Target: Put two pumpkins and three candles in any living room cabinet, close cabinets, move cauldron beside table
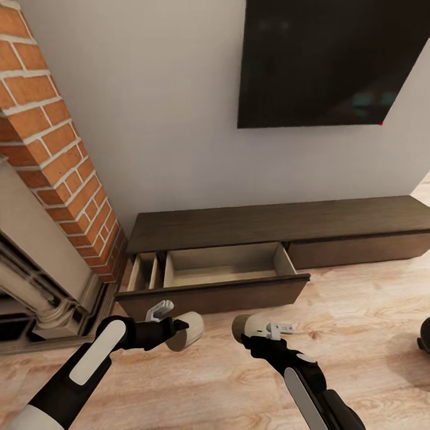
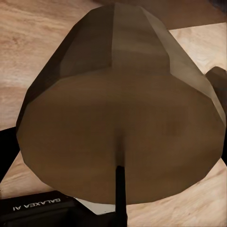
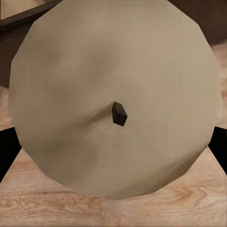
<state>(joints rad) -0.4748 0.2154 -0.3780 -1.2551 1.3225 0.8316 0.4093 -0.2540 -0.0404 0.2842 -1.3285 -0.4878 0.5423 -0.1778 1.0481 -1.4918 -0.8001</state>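
Both grippers hover over light wood-plank flooring [image 1: 358, 298]. Left gripper [image 1: 179, 328] is clamped on one stubby olive-beige candle [image 1: 186, 338]; right gripper [image 1: 251, 332] is clamped on a second stubby candle [image 1: 240, 328]. Just beyond, the long dark-brown wooden cabinet [image 1: 269, 224] stands against a white wall [image 1: 149, 119], beside a brick fireplace column [image 1: 54, 149]. Its left drawer [image 1: 221, 269] is pulled out, pale interior bare. Open floor lies to the right, with a black round object [image 1: 424, 335] at the edge.

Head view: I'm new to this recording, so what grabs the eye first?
The open drawer of the dark cabinet, pale and empty inside, sits below and to the left of the black TV. Just before it, each arm holds a candle: left gripper and right gripper. A brick fireplace flanks the left.
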